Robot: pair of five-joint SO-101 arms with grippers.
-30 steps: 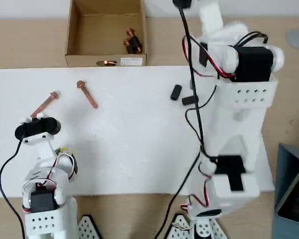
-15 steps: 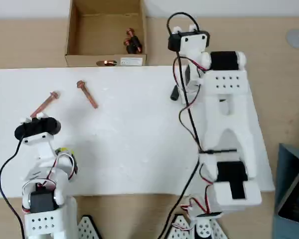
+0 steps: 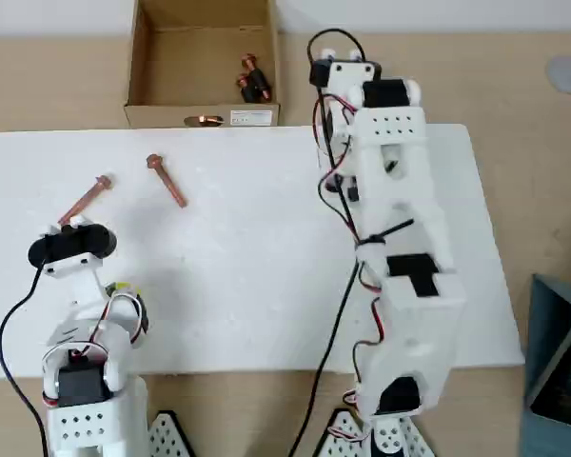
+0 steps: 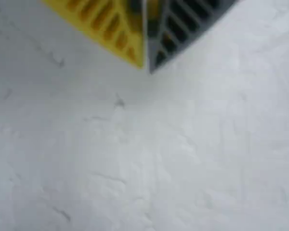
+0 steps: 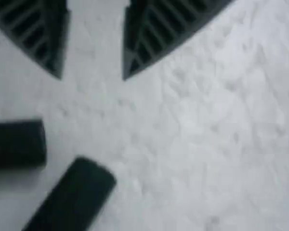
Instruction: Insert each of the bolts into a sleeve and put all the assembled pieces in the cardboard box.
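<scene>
1. L arm [image 3: 81, 362]: near-left corner of white sheet [image 3: 228, 286].
2. L gripper [image 4: 145, 65]: yellow + grey fingers pressed together at tips, nothing between them. Hangs over bare sheet.
3. Bolt no. 1 [image 3: 84, 201]: copper, lying flat on sheet just beyond L arm's wrist, head at far end.
4. Bolt no. 2 [image 3: 167, 181]: copper, flat on sheet, right of no. 1 and apart from it, head at far-left end.
5. R arm [image 3: 400, 267]: stretched from near-right edge toward far side of sheet.
6. R gripper [image 5: 91, 72]: dark fingers spread, gap bare, nothing held, low over sheet.
7. Sleeve no. 1 [image 5: 17, 144], sleeve no. 2 [image 5: 72, 199]: black, lying on sheet near R gripper tips, clear of fingers. Close together, not touching.
8. Cardboard box [image 3: 138, 67]: open top, on table [image 3: 38, 86] past sheet's far edge, left of R arm's wrist.
9. Assembled pieces [image 3: 250, 78]: inside box, by its right wall.
10. Copper piece [image 3: 205, 121]: at box's near wall; type cannot be told.
</scene>
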